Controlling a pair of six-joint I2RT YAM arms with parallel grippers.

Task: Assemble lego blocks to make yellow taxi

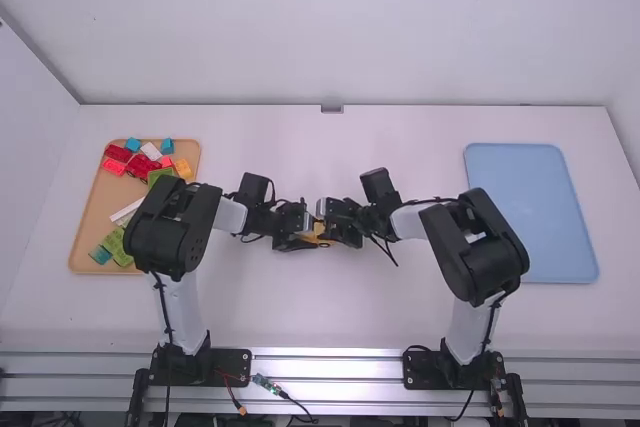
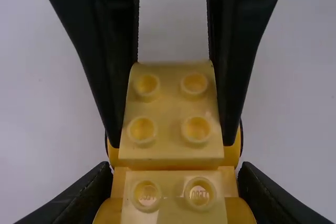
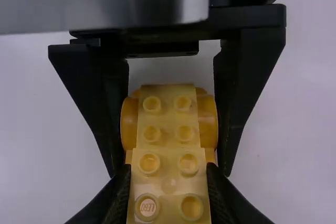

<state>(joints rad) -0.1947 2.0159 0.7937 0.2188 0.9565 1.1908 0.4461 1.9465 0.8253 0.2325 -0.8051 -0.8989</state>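
Yellow studded blocks [image 3: 169,185], smooth, with rounded orange sides [image 3: 129,124]; left jaws over half open, right jaws narrower, gripping them.

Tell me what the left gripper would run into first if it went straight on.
Most likely the studded yellow block held by the right gripper, which faces it head-on; whether any gap remains is hard to judge.

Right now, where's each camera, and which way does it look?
High view: above and behind the robot, looking forward and down at the table; both arms show.
Left wrist view: on that wrist, facing yellow blocks; its own fingers show.
Right wrist view: on that wrist, facing the blocks; its own fingers show.
Both wrist views share the blocks.
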